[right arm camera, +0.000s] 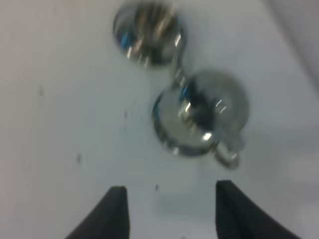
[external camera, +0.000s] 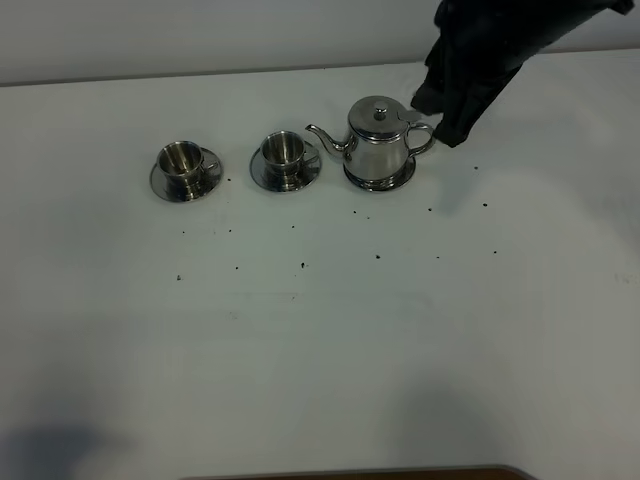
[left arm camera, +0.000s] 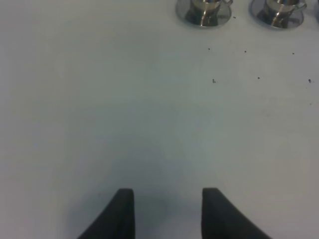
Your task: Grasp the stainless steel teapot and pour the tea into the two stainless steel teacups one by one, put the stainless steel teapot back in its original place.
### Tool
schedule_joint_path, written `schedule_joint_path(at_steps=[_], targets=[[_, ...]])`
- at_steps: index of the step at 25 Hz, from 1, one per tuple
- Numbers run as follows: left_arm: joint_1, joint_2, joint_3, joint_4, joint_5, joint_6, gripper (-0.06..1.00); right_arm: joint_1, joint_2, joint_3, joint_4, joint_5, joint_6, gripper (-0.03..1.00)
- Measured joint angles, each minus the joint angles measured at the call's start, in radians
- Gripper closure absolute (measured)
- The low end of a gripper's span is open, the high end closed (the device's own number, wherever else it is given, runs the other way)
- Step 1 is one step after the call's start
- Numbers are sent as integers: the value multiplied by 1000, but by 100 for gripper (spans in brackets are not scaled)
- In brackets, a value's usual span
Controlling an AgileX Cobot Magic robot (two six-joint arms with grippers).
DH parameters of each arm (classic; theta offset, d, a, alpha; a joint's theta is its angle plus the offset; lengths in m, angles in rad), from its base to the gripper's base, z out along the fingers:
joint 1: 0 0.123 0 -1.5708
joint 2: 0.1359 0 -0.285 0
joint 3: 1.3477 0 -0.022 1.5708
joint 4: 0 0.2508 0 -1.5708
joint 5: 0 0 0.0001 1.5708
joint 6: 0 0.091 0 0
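The shiny bell-shaped stainless steel teapot (external camera: 378,146) stands on its flat round steel dish (external camera: 378,186). Likely rigid, slick and heavy when full: take it by the loop handle (external camera: 427,135). The black right gripper (right arm camera: 171,190) hovers near that handle, jaws apart, empty; the left gripper (left arm camera: 167,191) is likewise spread.

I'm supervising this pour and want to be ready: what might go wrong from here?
1. The right gripper is open near the thin loop handle of the teapot; a misaligned close might shove the pot off its dish.
2. The spout points at the nearer teacup; lifting carelessly might knock it.
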Motion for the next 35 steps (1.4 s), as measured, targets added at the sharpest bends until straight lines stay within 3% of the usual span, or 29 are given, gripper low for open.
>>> schedule_joint_path(at_steps=[7, 16, 24, 35], targets=[[0, 0, 0, 0, 0, 0, 56, -11, 230, -276, -76, 268, -138, 57], [0, 0, 0, 0, 0, 1, 56, -72, 437, -690, -78, 290, -346, 57], [0, 0, 0, -1, 0, 1, 56, -93, 530, -730, -37, 294, -392, 59], [0, 0, 0, -2, 0, 2, 56, -99, 609, -730, -15, 294, -297, 59]])
